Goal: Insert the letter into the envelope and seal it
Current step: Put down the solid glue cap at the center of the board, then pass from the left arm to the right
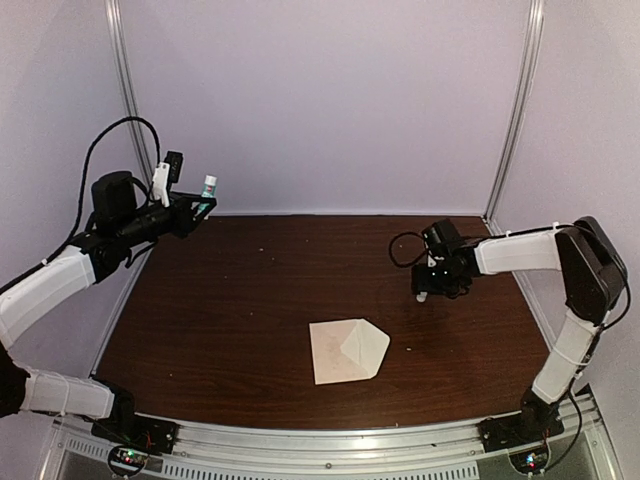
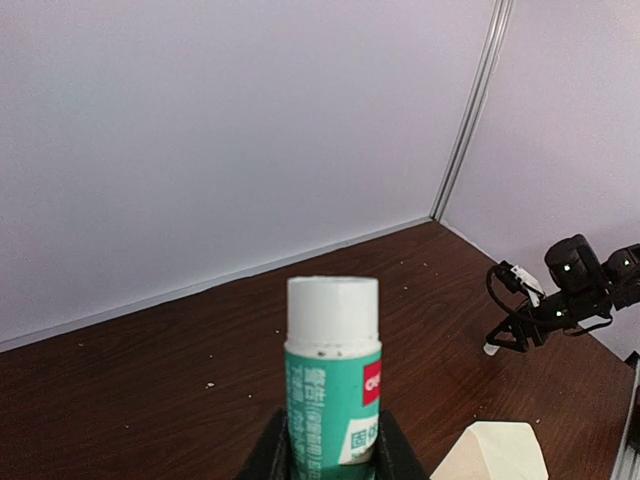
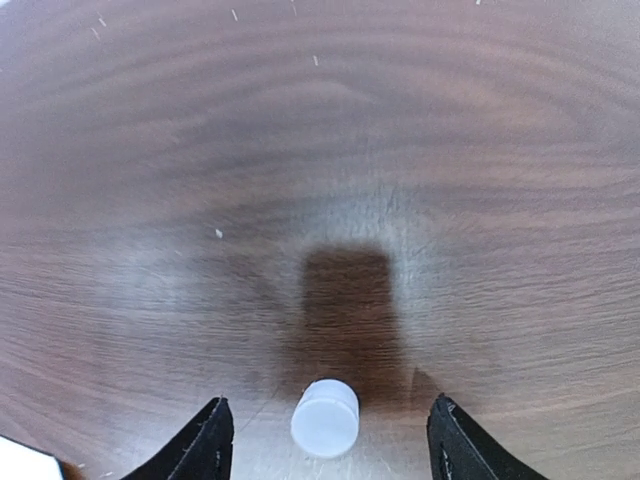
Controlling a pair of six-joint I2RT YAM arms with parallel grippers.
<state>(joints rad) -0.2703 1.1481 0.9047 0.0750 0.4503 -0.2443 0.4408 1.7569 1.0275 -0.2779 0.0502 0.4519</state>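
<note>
1. The envelope (image 1: 347, 350) is lying flat on the dark wood table (image 1: 230, 310), a little right of centre and toward the front edge. Its pointed flap is aiming right. I cannot tell whether the flap is pressed down.
2. Contents: no view is showing the inside of the envelope, so I cannot tell whether anything is in it.
3. Clearance: bare wood is surrounding the envelope on all four sides and nothing is touching it. The metal front rail (image 1: 330, 440) is the nearest boundary.
4. The right gripper (image 3: 328, 405) is hanging low over the table, beyond the envelope and to its right, well apart from it. Its jaws are standing apart, straddling a small white cap (image 3: 325, 418) that is sitting on the wood. Neither finger is touching the cap.
5. The left gripper (image 2: 332, 455) is hanging raised over the far-left corner, well apart from the envelope. Its jaws are clamping a glue stick (image 2: 332, 370) with a green label, held upright, its white top sticking out past the fingers.
6. Limits: pale walls are closing off the back and both sides, and aluminium posts (image 1: 512, 120) are standing at the far corners.
</note>
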